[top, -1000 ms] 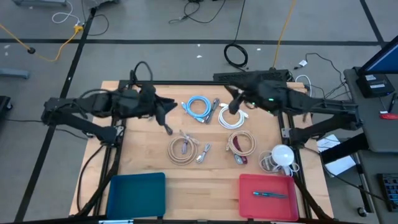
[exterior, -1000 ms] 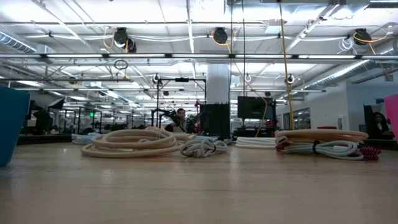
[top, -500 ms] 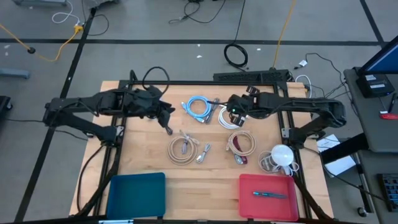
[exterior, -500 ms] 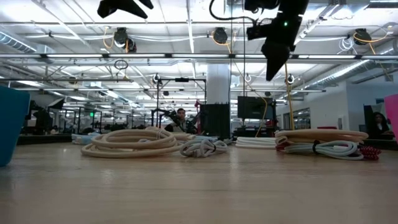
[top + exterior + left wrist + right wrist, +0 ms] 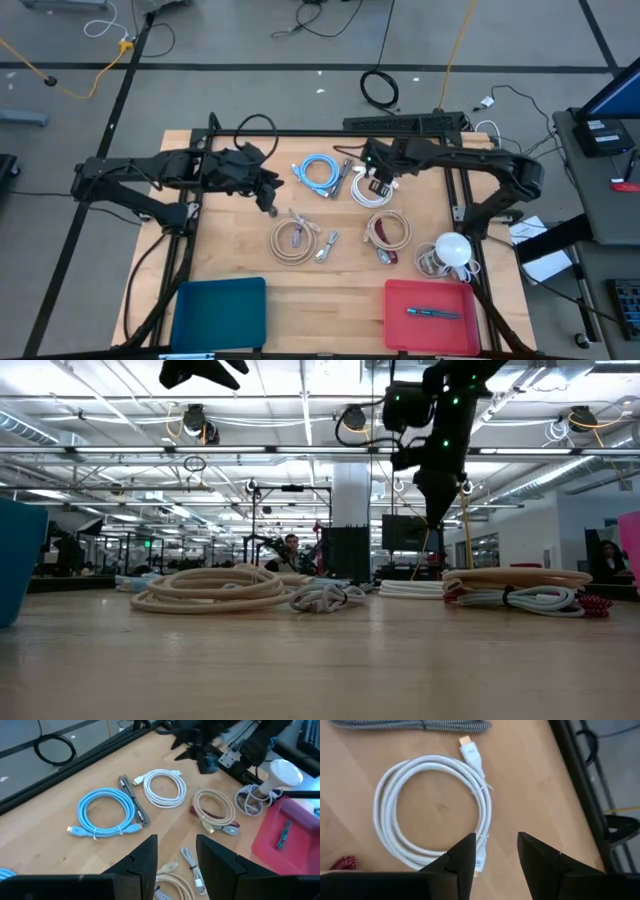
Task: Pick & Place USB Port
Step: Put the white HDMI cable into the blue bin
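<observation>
Wooden boards made up the table, which stood on a grey floor strewn with loose cords. Above its far side, the right gripper hung over the white coiled cable, fingers parted by a narrow gap and holding nothing; its wrist view looked straight down on that white coil, with the fingertips framing the coil's near edge. In the low view this gripper hung well above the cables, not touching them.

Beside the white coil lay a blue coiled cable, with a dark braided cable between the two. Nearer the front edge lay a beige coiled cable, a small silver cable just beside it, and a second beige coil on top of a dark-red cable. A white lamp-like object sat on a tangle of cord near the right edge.

The left gripper hovered over the table's left part, apart from the cables, its fingers likewise slightly parted and empty.

At the front stood a blue bin and a red bin, the red one holding a dark pen-like item.
</observation>
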Robot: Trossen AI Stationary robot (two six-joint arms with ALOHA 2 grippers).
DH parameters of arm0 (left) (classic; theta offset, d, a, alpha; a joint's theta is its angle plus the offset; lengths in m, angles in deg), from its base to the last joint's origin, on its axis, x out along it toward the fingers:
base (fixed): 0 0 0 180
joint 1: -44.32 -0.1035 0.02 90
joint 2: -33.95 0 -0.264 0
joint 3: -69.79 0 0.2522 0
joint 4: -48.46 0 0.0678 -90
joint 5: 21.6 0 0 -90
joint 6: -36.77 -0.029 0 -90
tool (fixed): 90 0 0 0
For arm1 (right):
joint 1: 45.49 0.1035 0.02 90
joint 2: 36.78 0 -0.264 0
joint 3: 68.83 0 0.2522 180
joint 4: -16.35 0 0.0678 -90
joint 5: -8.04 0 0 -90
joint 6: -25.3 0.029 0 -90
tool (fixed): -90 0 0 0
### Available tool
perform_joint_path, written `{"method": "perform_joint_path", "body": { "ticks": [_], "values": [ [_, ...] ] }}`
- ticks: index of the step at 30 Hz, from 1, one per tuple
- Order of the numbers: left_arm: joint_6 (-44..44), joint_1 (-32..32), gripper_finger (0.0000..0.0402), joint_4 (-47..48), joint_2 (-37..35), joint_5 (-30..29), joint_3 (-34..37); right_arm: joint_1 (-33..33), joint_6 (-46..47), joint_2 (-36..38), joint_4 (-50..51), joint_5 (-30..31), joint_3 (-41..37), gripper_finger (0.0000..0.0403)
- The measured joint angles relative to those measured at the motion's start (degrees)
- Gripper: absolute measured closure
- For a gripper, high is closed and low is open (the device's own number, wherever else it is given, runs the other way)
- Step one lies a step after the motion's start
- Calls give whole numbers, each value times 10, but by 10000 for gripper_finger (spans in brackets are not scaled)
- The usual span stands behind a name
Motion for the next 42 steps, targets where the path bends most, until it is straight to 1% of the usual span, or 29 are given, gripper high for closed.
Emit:
{"method": "perform_joint_path", "body": {
  "ticks": [2,7,12,16,26,30,35,37,39,42],
  "values": [
    [0,3,266,0,-1,8,0,-17,-3,-13,-13,-7,0,254],
    [2,20,266,0,-1,20,0,-57,-14,-42,-40,-73,0,240],
    [14,45,266,0,-1,20,0,-76,-34,-79,-47,-77,0,229],
    [24,66,266,-1,-1,20,0,-83,-39,-105,-52,-117,0,225],
    [51,106,266,-2,-1,-16,0,-81,-52,-153,-62,-118,0,229],
    [62,119,266,-1,-1,-26,0,-81,-61,-163,-70,-104,-9,229],
    [76,128,266,-1,-1,-38,0,-81,-42,-162,-115,-134,-46,229],
    [82,130,266,-2,-1,-41,0,-81,-31,-162,-128,-139,-66,234],
    [88,130,266,-2,-1,-41,0,-81,-18,-162,-133,-143,-81,247],
    [89,130,266,-3,-1,-41,0,-80,-1,-163,-137,-135,-97,294]
  ]
}}
